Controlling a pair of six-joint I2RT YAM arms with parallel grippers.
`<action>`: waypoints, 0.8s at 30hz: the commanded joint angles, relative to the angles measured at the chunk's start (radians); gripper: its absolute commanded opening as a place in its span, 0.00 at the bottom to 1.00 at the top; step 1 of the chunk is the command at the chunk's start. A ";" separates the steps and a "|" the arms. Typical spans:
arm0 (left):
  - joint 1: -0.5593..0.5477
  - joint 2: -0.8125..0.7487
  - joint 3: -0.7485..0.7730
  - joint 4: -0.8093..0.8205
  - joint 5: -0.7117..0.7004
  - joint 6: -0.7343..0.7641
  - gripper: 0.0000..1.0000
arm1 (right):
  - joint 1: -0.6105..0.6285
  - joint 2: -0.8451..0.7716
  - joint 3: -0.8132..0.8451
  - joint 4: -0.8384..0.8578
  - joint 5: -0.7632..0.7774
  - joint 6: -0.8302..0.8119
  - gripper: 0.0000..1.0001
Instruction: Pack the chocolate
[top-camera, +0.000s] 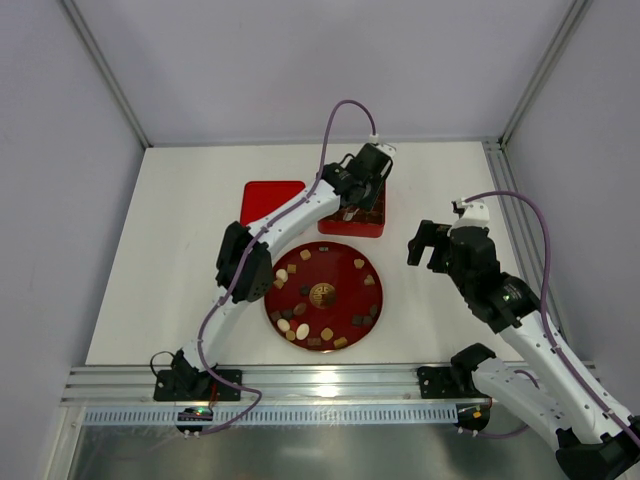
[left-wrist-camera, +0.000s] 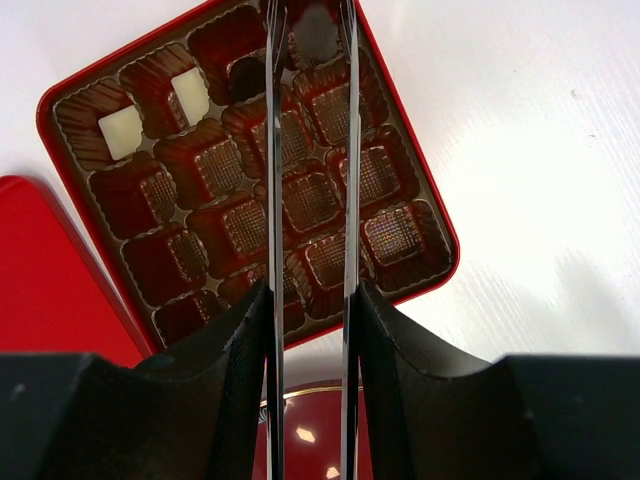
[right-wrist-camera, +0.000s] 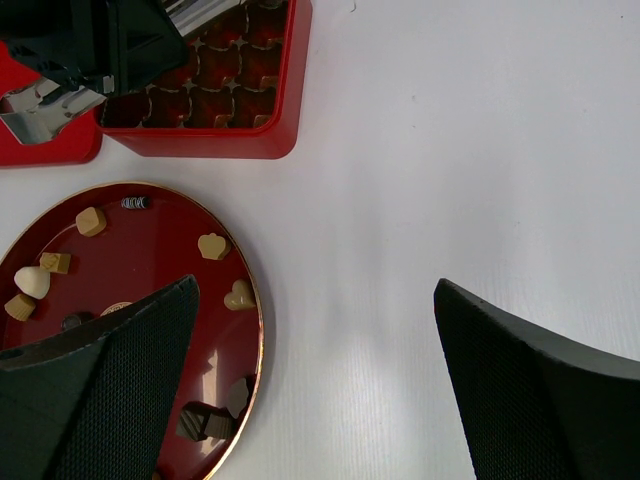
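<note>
The square red box (top-camera: 365, 228) with grid compartments lies behind the round red plate (top-camera: 340, 275). Several pieces of chocolate (top-camera: 302, 331), dark, tan and cream, ring the plate around its gold emblem. My left gripper (top-camera: 351, 211) hangs over the box, open, its two thin metal blades (left-wrist-camera: 272, 150) reaching down into it. A dark piece (left-wrist-camera: 316, 38) lies in a compartment between the blade tips. Two cream squares (left-wrist-camera: 120, 132) sit in cells at the box's corner. My right gripper (top-camera: 428, 245) is wide open, hovering empty right of the plate (right-wrist-camera: 150, 260).
The flat red lid (top-camera: 270, 200) lies on the table left of the box, close to the box's edge (left-wrist-camera: 440, 230). The left arm stretches diagonally over the plate's left side. An aluminium rail runs along the near table edge, and grey walls close in the sides.
</note>
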 joint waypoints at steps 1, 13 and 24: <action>0.005 -0.008 0.047 0.044 -0.008 0.016 0.38 | -0.004 -0.010 0.027 0.014 0.017 -0.013 1.00; 0.003 -0.071 0.040 0.049 -0.019 0.028 0.39 | -0.004 -0.014 0.022 0.017 0.017 -0.011 1.00; 0.005 -0.222 -0.009 0.035 -0.008 0.016 0.38 | -0.004 -0.004 0.013 0.041 -0.006 0.001 1.00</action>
